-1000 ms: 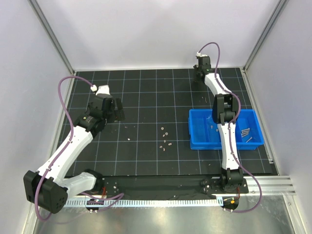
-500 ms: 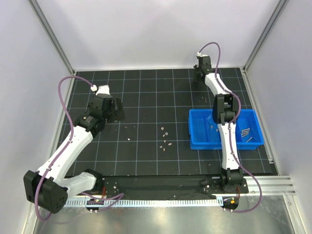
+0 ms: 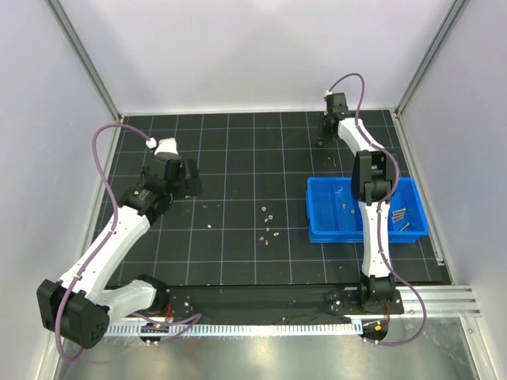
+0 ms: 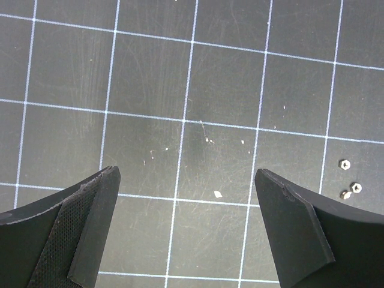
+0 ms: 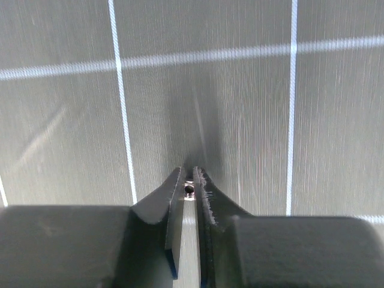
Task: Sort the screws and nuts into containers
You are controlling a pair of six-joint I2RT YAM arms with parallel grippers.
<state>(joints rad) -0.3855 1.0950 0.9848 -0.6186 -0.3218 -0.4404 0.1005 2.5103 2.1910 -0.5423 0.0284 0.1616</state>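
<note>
Silvery nut (image 5: 189, 191) sits pinched in the right gripper (image 5: 188, 175)

Evenly bright, lit softly from overhead. Only faint shadows on the bench (image 3: 238, 158) in the top view. Streaky sheen and a soft dark shadow ahead of the right pincer (image 5: 188, 174), itself blurred up close. Crisp in the left wrist view.

White left arm (image 3: 119, 229) bent at frame left — black left gripper (image 4: 187, 177) gaping. White right arm (image 3: 371, 214) reaches upper right — black right gripper (image 5: 187, 174) pinching tiny silvery nut (image 5: 189, 191).
</note>
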